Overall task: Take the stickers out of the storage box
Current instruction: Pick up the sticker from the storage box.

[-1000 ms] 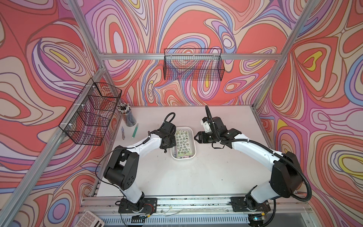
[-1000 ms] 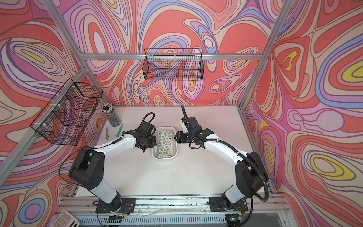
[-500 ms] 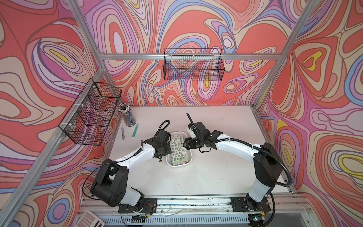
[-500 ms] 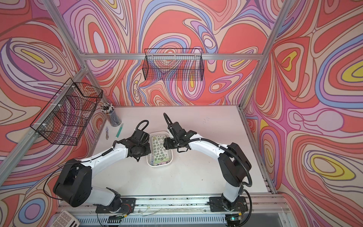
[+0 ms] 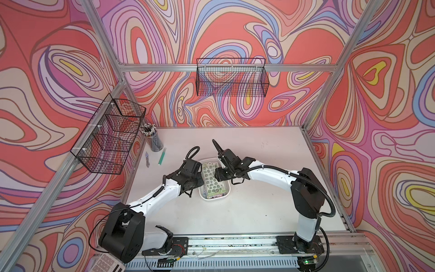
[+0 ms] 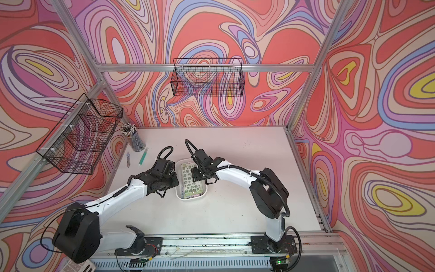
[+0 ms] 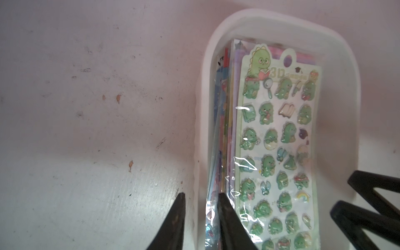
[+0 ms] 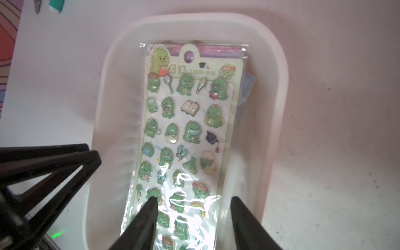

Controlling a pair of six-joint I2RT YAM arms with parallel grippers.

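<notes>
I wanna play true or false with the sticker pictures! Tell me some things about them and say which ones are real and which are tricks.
1. The stickers lie inside the storage box. True.
2. The top sheet shows pink cats. False: it shows green dinosaurs.
3. The right tool is open above the stickers. True.
4. The green pen lies in the box. False: it lies on the table, near the pencil cup.
5. The left tool sits wholly inside the box. False: one finger is outside the box wall and one is inside.
</notes>
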